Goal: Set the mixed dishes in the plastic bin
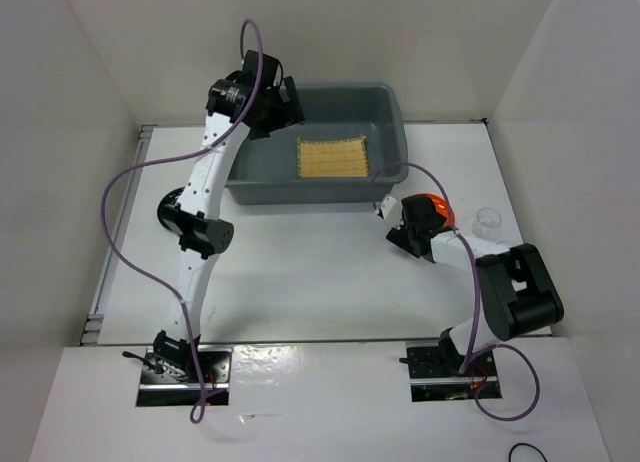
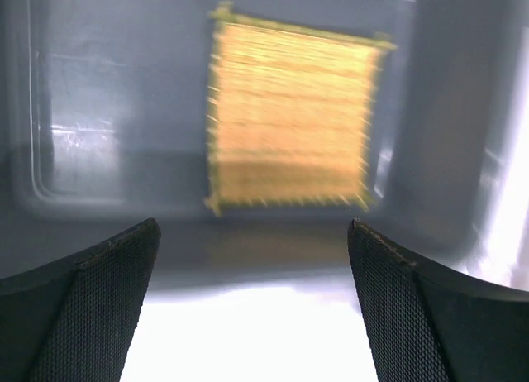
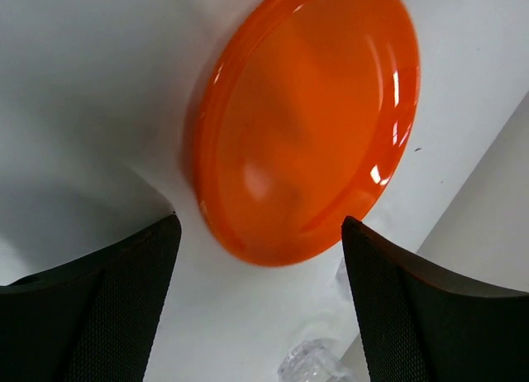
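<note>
Orange plate just beyond right end effector

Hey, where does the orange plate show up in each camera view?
Top external: the orange plate sits right of centre, with only its far edge showing.
Left wrist: not in it.
Right wrist: it fills the upper middle of the picture.
Shared landmark: the clear cup, just right of the plate from above and at the bottom edge of the right wrist view.
</note>
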You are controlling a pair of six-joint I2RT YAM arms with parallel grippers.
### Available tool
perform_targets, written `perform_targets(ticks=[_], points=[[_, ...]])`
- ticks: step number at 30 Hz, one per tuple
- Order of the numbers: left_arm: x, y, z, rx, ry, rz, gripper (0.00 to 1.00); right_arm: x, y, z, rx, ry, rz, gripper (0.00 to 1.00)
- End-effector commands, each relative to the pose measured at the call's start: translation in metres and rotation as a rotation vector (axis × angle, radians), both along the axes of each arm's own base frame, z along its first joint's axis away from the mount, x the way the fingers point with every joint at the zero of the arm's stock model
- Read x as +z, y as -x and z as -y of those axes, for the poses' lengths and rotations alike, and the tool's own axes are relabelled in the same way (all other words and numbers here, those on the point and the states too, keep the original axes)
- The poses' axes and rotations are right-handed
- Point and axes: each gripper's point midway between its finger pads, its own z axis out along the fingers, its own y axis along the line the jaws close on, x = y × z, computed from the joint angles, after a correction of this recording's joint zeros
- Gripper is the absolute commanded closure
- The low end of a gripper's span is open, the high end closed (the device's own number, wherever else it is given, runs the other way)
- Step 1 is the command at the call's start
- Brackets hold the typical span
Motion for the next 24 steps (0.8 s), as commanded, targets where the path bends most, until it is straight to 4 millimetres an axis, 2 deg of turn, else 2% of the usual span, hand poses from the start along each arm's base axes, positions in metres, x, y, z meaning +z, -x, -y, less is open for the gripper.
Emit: perform_targets(ticks=[1, 2, 3, 4, 5, 6, 7, 9, 10, 12, 13, 14, 15, 16, 18, 19, 21, 22, 24], points=[[0.067, 0.039, -0.004, -0.022, -0.064, 0.113, 0.0, -0.008, -0.016, -0.002, -0.027, -0.021, -0.001, 0.17], [0.07, 0.043, -0.006, -0.022, -0.064, 0.111, 0.0, -0.004, -0.023, -0.004, -0.027, -0.022, 0.003, 0.18], [0.064, 0.049, -0.001, -0.035, -0.073, 0.088, 0.0, -0.008, -0.022, -0.005, -0.029, -0.031, -0.017, 0.22], [0.075, 0.058, 0.0, -0.044, -0.067, 0.102, 0.0, -0.015, -0.022, -0.002, -0.046, -0.029, -0.042, 0.24], [0.075, 0.061, -0.002, -0.044, -0.071, 0.094, 0.0, -0.015, -0.025, -0.003, -0.046, -0.028, -0.047, 0.27], [0.068, 0.064, -0.004, -0.039, -0.088, 0.069, 0.0, -0.022, -0.019, -0.002, -0.047, -0.017, -0.085, 0.36], [0.075, 0.069, -0.007, -0.039, -0.084, 0.079, 0.0, -0.024, -0.019, -0.003, -0.041, -0.021, -0.102, 0.41], [0.078, 0.074, -0.008, -0.031, -0.077, 0.074, 0.0, -0.033, -0.011, -0.005, -0.029, -0.024, -0.161, 0.51], [0.083, 0.077, -0.012, -0.024, -0.08, 0.085, 0.0, -0.04, -0.002, -0.008, -0.012, -0.036, -0.218, 0.63], [0.081, 0.079, -0.013, -0.025, -0.084, 0.074, 0.0, -0.043, 0.006, -0.008, 0.004, -0.03, -0.259, 0.79], [0.085, 0.082, -0.014, -0.024, -0.08, 0.083, 0.0, -0.049, 0.014, -0.009, 0.01, -0.033, -0.299, 0.92], [0.09, 0.083, -0.016, -0.016, -0.083, 0.096, 0.0, -0.051, 0.018, -0.011, 0.01, -0.047, -0.317, 0.99], [0.087, 0.083, -0.016, -0.017, -0.087, 0.086, 0.0, -0.05, 0.018, -0.012, 0.015, -0.054, -0.327, 1.0], [0.092, 0.086, -0.017, -0.016, -0.083, 0.097, 0.0, -0.049, 0.022, -0.014, 0.012, -0.068, -0.337, 1.0], [0.089, 0.086, -0.017, -0.016, -0.087, 0.087, 0.0, -0.038, 0.028, -0.018, 0.002, -0.107, -0.346, 1.0], [0.094, 0.088, -0.019, -0.016, -0.082, 0.099, 0.0, -0.028, 0.026, -0.019, -0.007, -0.118, -0.331, 1.0], [0.091, 0.088, -0.019, -0.016, -0.086, 0.089, 0.0, -0.006, 0.029, -0.025, -0.019, -0.167, -0.318, 1.0], [0.096, 0.091, -0.02, -0.016, -0.081, 0.1, 0.0, 0.024, 0.022, -0.029, -0.004, -0.195, -0.242, 1.0], [0.1, 0.093, -0.021, -0.015, -0.078, 0.109, 0.0, 0.054, 0.025, -0.028, -0.01, -0.217, -0.193, 1.0]])
